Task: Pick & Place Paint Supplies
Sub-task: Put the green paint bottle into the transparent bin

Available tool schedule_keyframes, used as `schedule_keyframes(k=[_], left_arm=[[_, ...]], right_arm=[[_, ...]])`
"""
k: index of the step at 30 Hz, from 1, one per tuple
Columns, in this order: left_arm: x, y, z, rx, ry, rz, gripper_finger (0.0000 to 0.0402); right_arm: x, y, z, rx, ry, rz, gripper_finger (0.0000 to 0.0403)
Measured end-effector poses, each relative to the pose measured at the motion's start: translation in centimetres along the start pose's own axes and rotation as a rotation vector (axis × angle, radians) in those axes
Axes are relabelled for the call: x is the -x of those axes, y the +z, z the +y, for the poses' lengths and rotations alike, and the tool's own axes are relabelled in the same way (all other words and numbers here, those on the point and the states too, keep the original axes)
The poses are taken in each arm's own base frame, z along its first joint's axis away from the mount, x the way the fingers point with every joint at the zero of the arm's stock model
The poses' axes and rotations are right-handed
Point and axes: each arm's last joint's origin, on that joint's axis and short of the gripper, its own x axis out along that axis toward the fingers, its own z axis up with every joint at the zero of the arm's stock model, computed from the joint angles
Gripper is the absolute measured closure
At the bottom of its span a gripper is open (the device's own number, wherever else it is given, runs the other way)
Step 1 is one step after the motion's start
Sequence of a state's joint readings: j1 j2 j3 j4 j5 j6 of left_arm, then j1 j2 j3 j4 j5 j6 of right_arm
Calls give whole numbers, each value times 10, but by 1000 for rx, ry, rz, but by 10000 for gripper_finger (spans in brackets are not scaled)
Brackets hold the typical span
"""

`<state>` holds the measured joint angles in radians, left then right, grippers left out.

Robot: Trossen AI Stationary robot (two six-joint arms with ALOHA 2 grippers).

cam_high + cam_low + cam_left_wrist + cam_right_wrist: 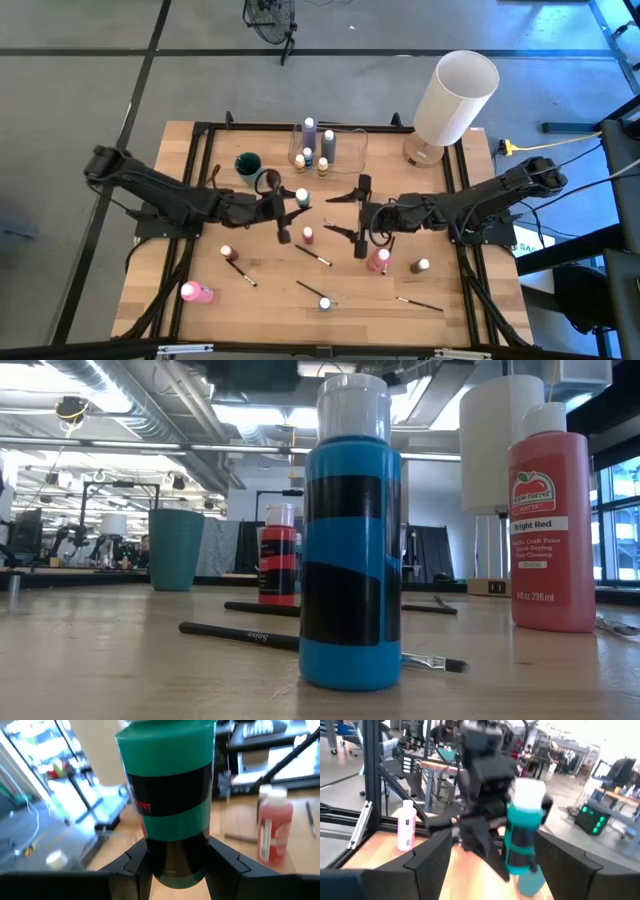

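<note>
The left pincer point(283, 213) sits near the middle of the table point(190, 160), its fingers point(134, 865) clamped on the lower part of a green paint bottle point(167, 800) with black bands and a white cap. The right pincer point(360, 215) faces it from close by across the middle of the table, jaws spread wide and empty; in its wrist view the same bottle point(524, 837) stands upright between its own dark fingers point(427, 860). Five bottles stand in the clear container point(352, 148) at the far edge, the tallest a lilac one point(309, 135). Loose on the table are six more: a small reddish bottle point(308, 235) by the left pincer, another small one point(227, 252), a pink bottle point(196, 292) lying on its side, a pink bottle point(379, 259) under the right pincer, a grey one point(421, 266) and a blue one point(325, 303). Four thin brushes lie toward the near side; one point(313, 256) lies just in front of the reddish bottle. A dark green cup point(248, 165) stands left of the container, and a large white cylinder point(455, 95) fills the far right corner.
</note>
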<state>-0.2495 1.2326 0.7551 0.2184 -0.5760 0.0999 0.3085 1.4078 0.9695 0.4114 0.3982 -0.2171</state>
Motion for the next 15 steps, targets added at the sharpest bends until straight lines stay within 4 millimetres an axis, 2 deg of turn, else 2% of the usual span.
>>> schedule_keyframes(k=[6,15], left_arm=[[2,-9,1,-29,-86,113,269],[-6,-10,-6,-108,-115,325,269]], right_arm=[[0,-1,-2,-16,-64,19,134],[-2,-6,-4,-56,28,55,150]])
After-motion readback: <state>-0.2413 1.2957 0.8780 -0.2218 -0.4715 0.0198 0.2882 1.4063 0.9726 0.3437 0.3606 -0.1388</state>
